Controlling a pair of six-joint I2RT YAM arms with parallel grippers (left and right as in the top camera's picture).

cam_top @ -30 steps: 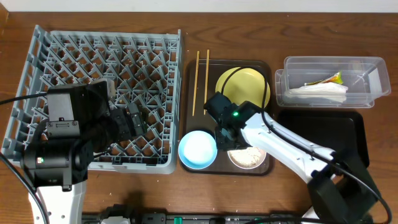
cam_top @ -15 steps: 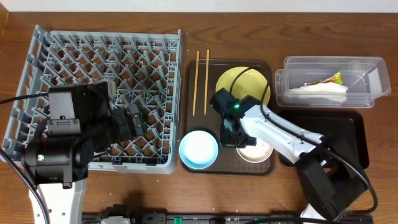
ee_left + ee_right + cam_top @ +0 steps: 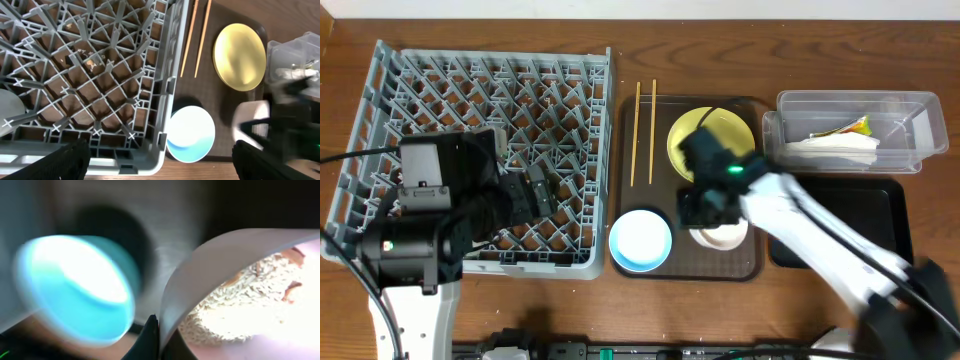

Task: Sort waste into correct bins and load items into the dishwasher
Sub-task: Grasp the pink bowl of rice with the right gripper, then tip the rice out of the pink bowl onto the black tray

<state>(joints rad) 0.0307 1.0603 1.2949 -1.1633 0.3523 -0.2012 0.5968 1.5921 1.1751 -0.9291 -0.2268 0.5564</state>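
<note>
Just above the dark brown rectangular serving tray [image 3: 660, 195], at its near right corner, I read the right gripper [image 3: 708, 210] as clamped on the rim of the white round bowl [image 3: 725, 238]. That bowl carries whitish rice-like scraps [image 3: 240, 305]. The view there is blurred.

- Near left corner of the tray: light blue round bowl [image 3: 640, 240].
- Far right of the tray: round yellow plate [image 3: 720, 135].
- Far left of the tray: two thin wooden chopsticks [image 3: 645, 130], lying parallel.
- Left of the tray: large grey plastic pegged dish rack [image 3: 480, 90], with the left gripper [image 3: 161, 150] above it, jaws spread wide, holding nothing.
</note>
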